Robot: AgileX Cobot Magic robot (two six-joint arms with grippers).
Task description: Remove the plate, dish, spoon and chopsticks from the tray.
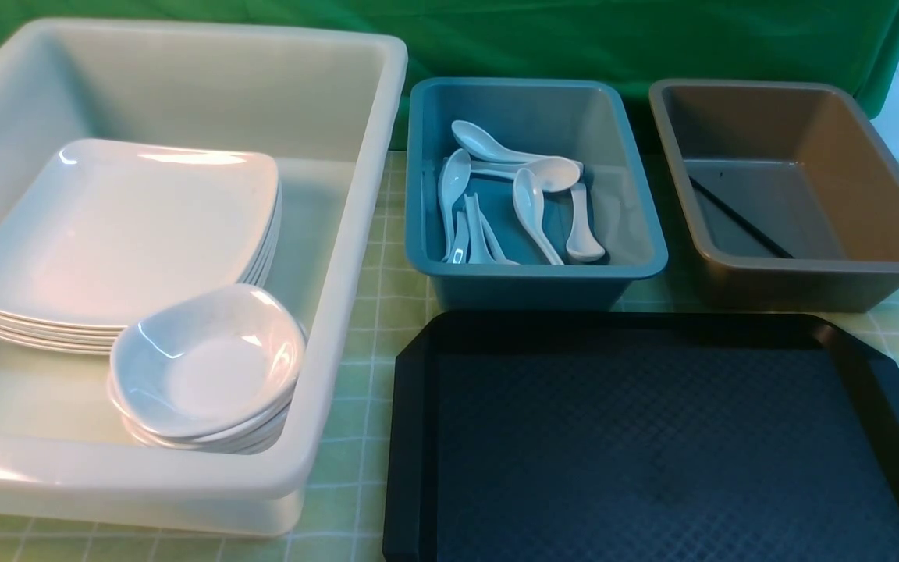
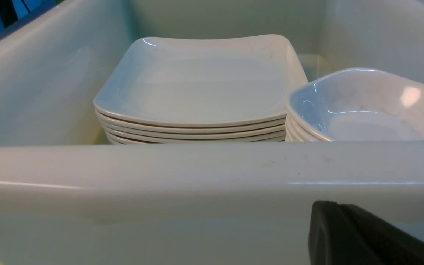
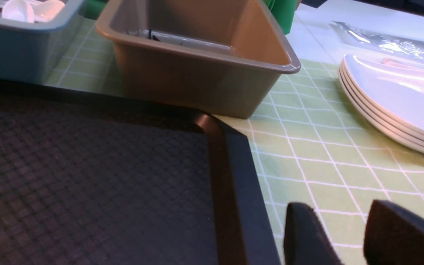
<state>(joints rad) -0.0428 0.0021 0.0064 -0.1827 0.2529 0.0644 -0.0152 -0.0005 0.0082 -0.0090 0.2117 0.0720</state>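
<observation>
Right hand beside black tray.

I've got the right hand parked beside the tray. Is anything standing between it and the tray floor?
Nothing visible stands in between except the tray's low raised rim. The right hand is open over the green cloth, and the brown bin sits beyond the tray's far edge.

You have a matt black plastic tray with a rough, textured floor, smooth glossy white plates and bowls, shiny-looking plastic bins, and a soft green cloth backdrop.
</observation>
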